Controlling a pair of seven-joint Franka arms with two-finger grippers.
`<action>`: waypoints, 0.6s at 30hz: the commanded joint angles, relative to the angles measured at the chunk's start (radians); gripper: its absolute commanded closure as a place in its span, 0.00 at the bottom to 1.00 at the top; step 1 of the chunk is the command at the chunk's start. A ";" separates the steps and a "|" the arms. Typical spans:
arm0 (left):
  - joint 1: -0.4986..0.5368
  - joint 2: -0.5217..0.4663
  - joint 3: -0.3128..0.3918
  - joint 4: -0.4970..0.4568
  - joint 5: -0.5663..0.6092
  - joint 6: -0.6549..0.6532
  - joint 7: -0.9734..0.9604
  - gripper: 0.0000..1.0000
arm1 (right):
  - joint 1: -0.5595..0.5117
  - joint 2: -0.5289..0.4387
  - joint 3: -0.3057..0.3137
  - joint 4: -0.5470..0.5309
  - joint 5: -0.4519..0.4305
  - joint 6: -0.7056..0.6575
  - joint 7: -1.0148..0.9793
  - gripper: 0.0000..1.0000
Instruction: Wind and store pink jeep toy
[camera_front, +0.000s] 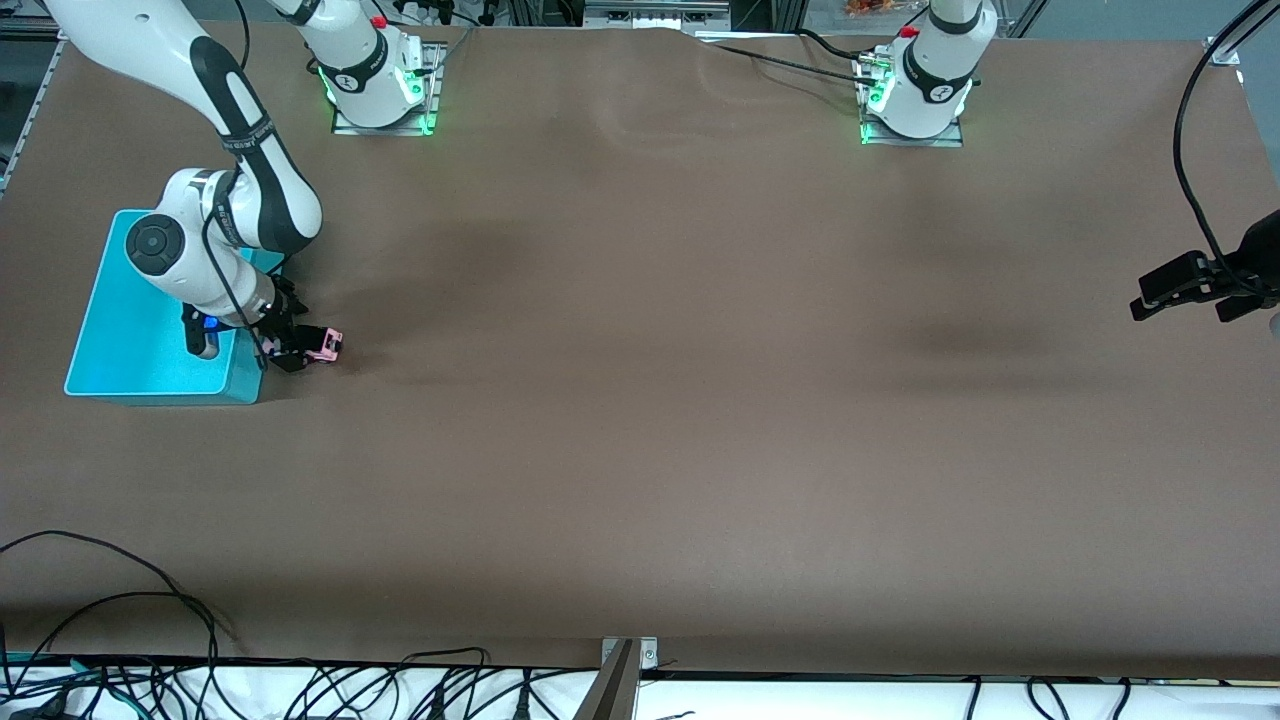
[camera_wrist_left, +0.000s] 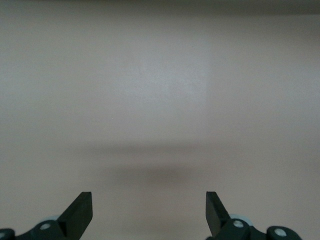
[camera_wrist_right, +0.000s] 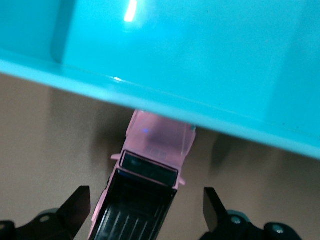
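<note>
The right arm reaches from its base down to the right arm's end of the desk (camera_front: 640, 400), where the teal bin (camera_front: 130, 340) rests. The right tool (camera_front: 292, 345) is positioned low, just beside the bin's wall on the side toward the left arm's end of the desk. The pink jeep toy (camera_front: 326, 344) lies between the fingers of this tool. In the right wrist view, the pink jeep toy (camera_wrist_right: 150, 175) appears with its light pink hood close to the bin's rim (camera_wrist_right: 160, 100) and its black roof nearer the camera. Both fingers (camera_wrist_right: 80, 205) of the right tool (camera_wrist_right: 145, 210) stand apart, one on each side of the toy, with a visible gap between each finger and the toy's body; the tool is not clamped on the toy. Whether the hood touches the bin wall cannot be determined. The toy is outside the bin, beside its wall. The left arm waits, its left tool (camera_front: 1185, 290) raised over the left arm's end of the desk, near the desk edge. In the left wrist view, the fingers (camera_wrist_left: 80, 210) of the left tool (camera_wrist_left: 149, 212) are spread wide apart over bare brown desk surface (camera_wrist_left: 160, 100), holding nothing.
</note>
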 joint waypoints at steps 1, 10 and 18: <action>0.005 -0.006 -0.003 -0.006 -0.010 -0.006 0.020 0.00 | -0.008 -0.001 0.010 -0.013 0.018 0.025 0.005 0.29; 0.005 -0.006 -0.003 -0.006 -0.010 -0.006 0.020 0.00 | -0.008 -0.004 0.010 -0.013 0.018 0.025 0.005 0.94; 0.005 -0.006 -0.003 -0.006 -0.010 -0.006 0.020 0.00 | -0.008 -0.047 0.012 -0.008 0.018 0.017 0.000 1.00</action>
